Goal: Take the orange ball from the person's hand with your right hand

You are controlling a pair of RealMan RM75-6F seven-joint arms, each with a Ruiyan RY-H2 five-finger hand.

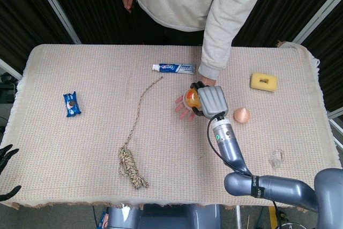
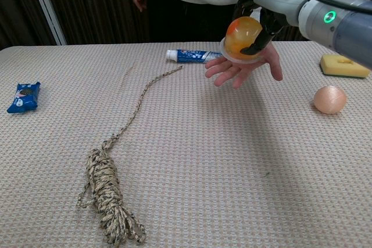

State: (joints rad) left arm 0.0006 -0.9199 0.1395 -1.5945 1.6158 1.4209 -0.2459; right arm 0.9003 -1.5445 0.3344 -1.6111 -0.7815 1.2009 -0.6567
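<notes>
Chest view puts the coiled rope (image 2: 107, 196) nearest, its loose tail running away up the cloth, and the blue snack packet (image 2: 23, 96) off at the left edge; well beyond them, mid-table and up in the air, is where it matters. Right hand (image 2: 263, 14) is wrapped over the orange ball (image 2: 243, 36), dark fingers (image 2: 256, 42) curling down its near side, and the ball looks just clear of the person's hand (image 2: 241, 68), which lies open, palm up, right beneath it. I cannot tell from either view whether the ball has fully left that palm or is brushing it. My read: the grasp is made and the lift looks started; what's left is carrying the ball clear of the person. Head view shows the same thing from above, the grey back of the right hand just right of the ball, most of which shows, with pink fingertips poking out to the left. Left hand (image 1: 5, 156) sits at the near-left frame edge, dark fingers apart, holding nothing. Containers? None that I can make out; a small clear object (image 1: 276, 158) lies near the right arm, too small to identify. Further out are the peach ball (image 2: 329, 99), the yellow sponge (image 2: 344, 65), and the toothpaste tube (image 2: 196, 56) nearest the person.
</notes>
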